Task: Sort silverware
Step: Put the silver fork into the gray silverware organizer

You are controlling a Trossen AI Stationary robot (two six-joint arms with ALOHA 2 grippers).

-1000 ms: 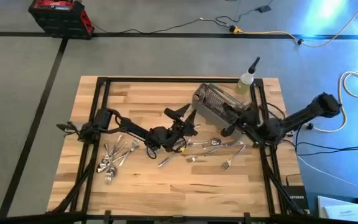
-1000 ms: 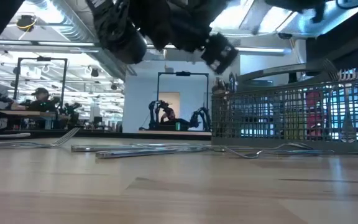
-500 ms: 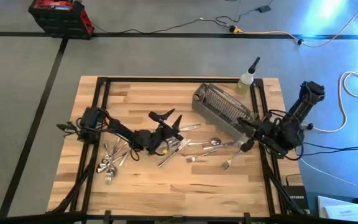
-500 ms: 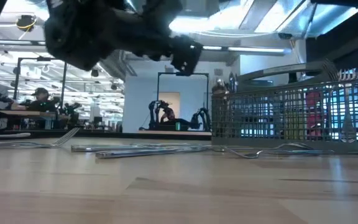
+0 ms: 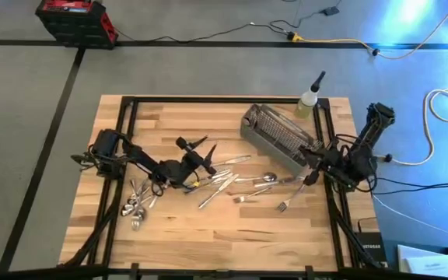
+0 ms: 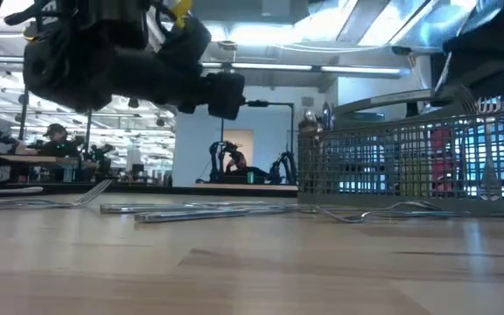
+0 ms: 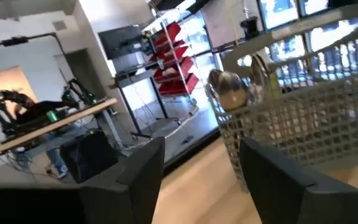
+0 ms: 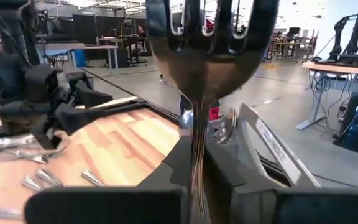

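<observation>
Steel fork [image 8: 201, 56] clamped upright in the right claw [image 8: 194, 165], beside the mesh basket [image 5: 278, 134].
Left claw [image 5: 196, 147], fingers apart and empty, hovers over loose silverware [image 5: 239, 180] scattered on the table [image 5: 224, 233].

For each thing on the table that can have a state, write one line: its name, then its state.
left gripper: open, empty, above the table.
right gripper: shut on fork.
fork: held upright, tines up.
mesh basket: standing, some cutlery inside.
loose silverware: lying flat on the table.
squeeze bottle: upright.
</observation>
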